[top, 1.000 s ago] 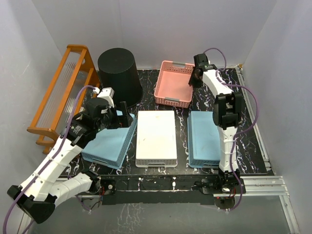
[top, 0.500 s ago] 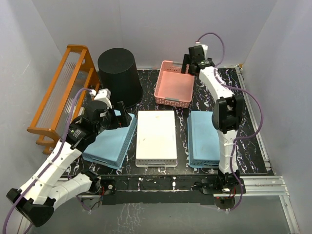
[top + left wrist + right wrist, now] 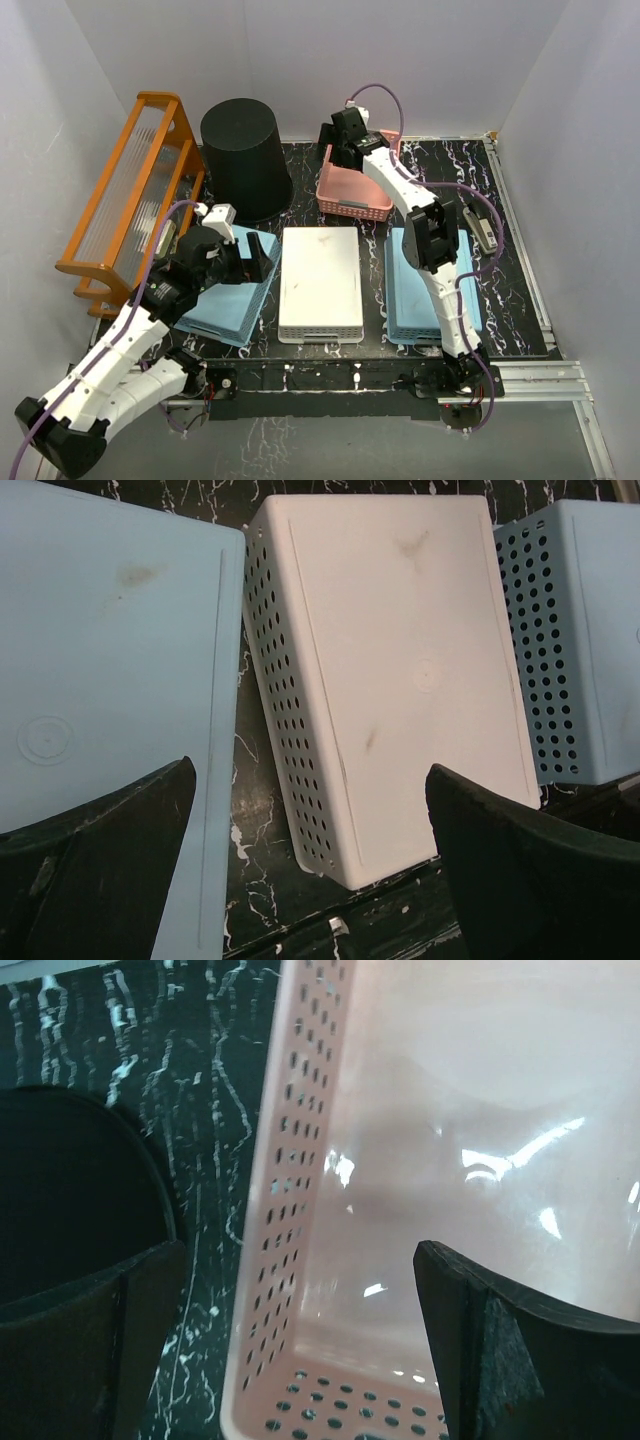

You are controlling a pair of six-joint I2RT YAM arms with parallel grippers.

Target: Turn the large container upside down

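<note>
- black marbled tabletop [image 3: 508, 312] w/ white walls [image 3: 350, 60] on 3 sides
- large container [image 3: 245, 155] at back-left corner, wide end down, by orange rack [image 3: 130, 190]
- left gripper [image 3: 256, 262] + right gripper [image 3: 338, 156]: both spread wide, nothing held

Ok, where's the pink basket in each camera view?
Top external: pink basket at the back centre of the table.
Left wrist: not in it.
Right wrist: pink basket fills the right side.
Shared landmark: the black marbled table, in all three views.

Left of large container [image 3: 243, 150]: orange rack [image 3: 130, 195] close; right: free tabletop strip [image 3: 305, 190] before pink basket [image 3: 356, 190].
</note>
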